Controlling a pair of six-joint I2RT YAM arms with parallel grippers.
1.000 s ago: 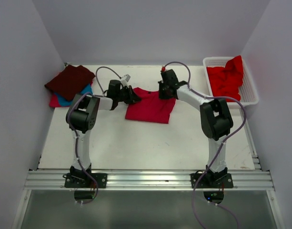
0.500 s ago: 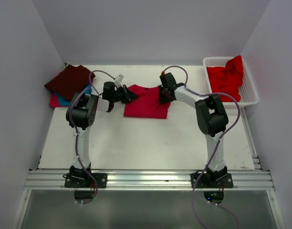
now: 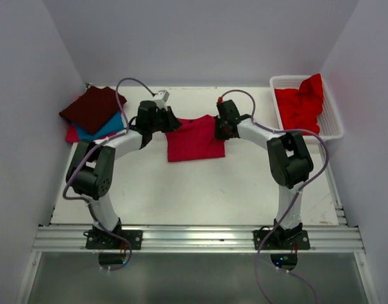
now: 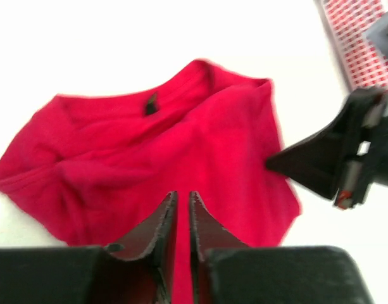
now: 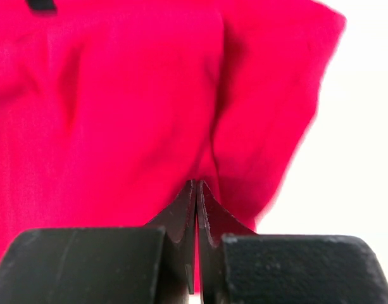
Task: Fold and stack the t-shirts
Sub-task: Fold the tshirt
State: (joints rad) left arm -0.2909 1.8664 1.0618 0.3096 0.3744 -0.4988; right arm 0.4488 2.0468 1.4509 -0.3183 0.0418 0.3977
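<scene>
A crimson-pink t-shirt [image 3: 195, 138] lies folded mid-table, collar toward the back [image 4: 181, 126] [image 5: 118, 95]. My left gripper [image 3: 173, 121] [image 4: 179, 193] hovers over its left part, jaws a narrow slit apart, the cloth lying below them. My right gripper [image 3: 220, 131] [image 5: 197, 182] is shut, pinching the shirt's right edge, and its tip [image 4: 273, 163] touches the cloth. At the back left a dark maroon t-shirt [image 3: 92, 106] tops a teal one [image 3: 108, 126] and a pink-red one [image 3: 73, 134]. Bright red t-shirts [image 3: 301, 104] fill the basket.
The white lattice basket [image 3: 335, 126] stands at the back right corner, also at the upper right of the left wrist view [image 4: 361, 44]. Grey walls close in the table on three sides. An aluminium rail [image 3: 194, 237] runs along the near edge.
My left gripper rose and my right one came down a little from half a second ago. My left elbow swung out to the left. My left jaws parted a little; the right stayed shut.
</scene>
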